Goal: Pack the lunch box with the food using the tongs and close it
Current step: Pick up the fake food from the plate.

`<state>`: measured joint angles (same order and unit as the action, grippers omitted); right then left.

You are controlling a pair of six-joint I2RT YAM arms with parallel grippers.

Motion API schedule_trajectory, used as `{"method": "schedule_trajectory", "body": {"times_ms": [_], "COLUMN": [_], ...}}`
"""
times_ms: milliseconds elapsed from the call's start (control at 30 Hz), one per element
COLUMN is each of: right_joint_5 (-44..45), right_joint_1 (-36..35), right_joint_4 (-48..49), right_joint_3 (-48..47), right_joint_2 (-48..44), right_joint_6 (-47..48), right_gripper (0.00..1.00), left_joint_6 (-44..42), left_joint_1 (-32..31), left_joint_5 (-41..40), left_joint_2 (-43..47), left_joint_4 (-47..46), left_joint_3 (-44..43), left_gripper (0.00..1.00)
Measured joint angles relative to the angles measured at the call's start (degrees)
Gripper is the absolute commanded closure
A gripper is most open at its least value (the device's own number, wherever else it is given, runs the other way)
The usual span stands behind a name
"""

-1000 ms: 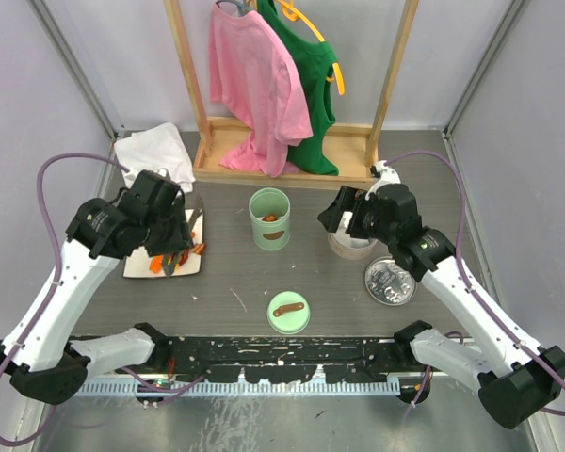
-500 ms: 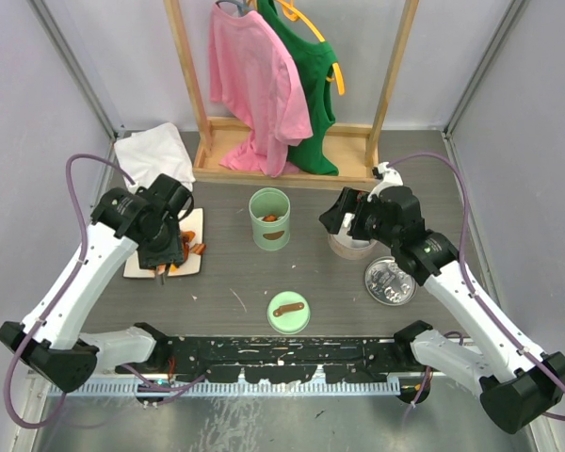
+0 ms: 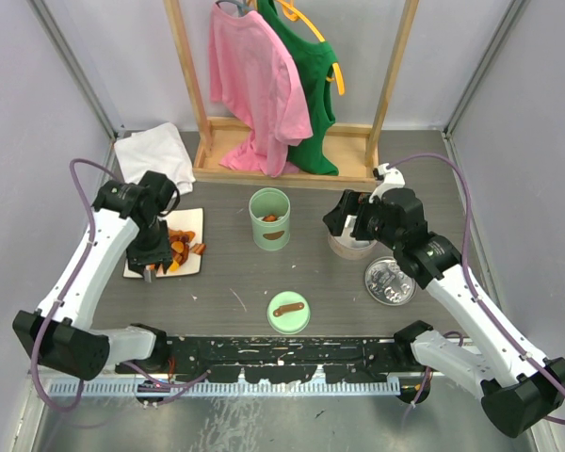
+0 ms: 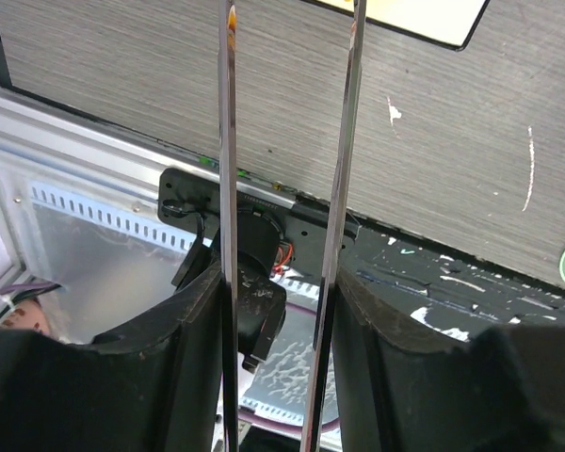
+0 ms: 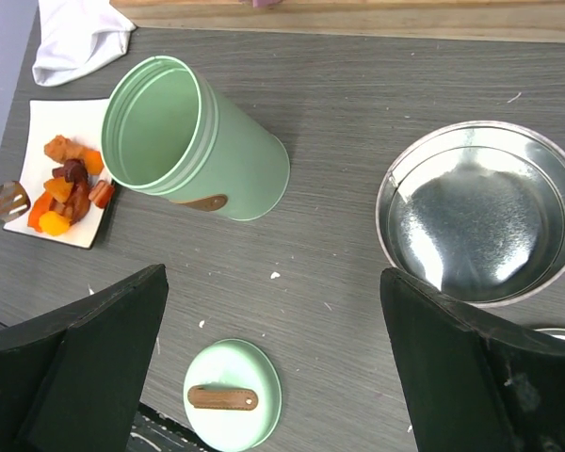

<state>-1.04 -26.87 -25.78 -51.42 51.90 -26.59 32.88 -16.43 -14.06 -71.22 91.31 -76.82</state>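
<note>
The lunch box is a tall green tub, standing open mid-table. Its round green lid with a brown strap lies nearer the arms. The food, orange, red and dark pieces, is heaped on a white plate at the left. My left gripper hangs over the plate's left near corner, shut on the tongs. Their two thin arms run between its fingers; their tips lie beyond the wrist view's top edge. My right gripper stands open and empty right of the lunch box.
A metal bowl sits under the right gripper, with a flat metal lid beside it. A white cloth lies at the back left. A wooden rack with pink and green shirts stands behind.
The left arm has come down and turned its wrist. Its gripper, with the tongs, has moved left and nearer, to the plate's left near corner. The right arm has barely moved.
</note>
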Motion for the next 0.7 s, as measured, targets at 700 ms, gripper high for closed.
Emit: {"method": "schedule_trajectory", "body": {"times_ms": [700], "right_joint_5": [3.45], "right_joint_1": [0.00], "right_joint_4": [-1.53], "right_joint_3": [0.00], "right_joint_2": [0.13], "right_joint_6": [5.40], "right_gripper": [0.00], "left_joint_6": [-3.52], "left_joint_1": [0.07], "left_joint_5": [-1.44], "left_joint_2": [-10.12], "left_joint_4": [0.48], "left_joint_3": [0.79], "left_gripper": [0.56]}}
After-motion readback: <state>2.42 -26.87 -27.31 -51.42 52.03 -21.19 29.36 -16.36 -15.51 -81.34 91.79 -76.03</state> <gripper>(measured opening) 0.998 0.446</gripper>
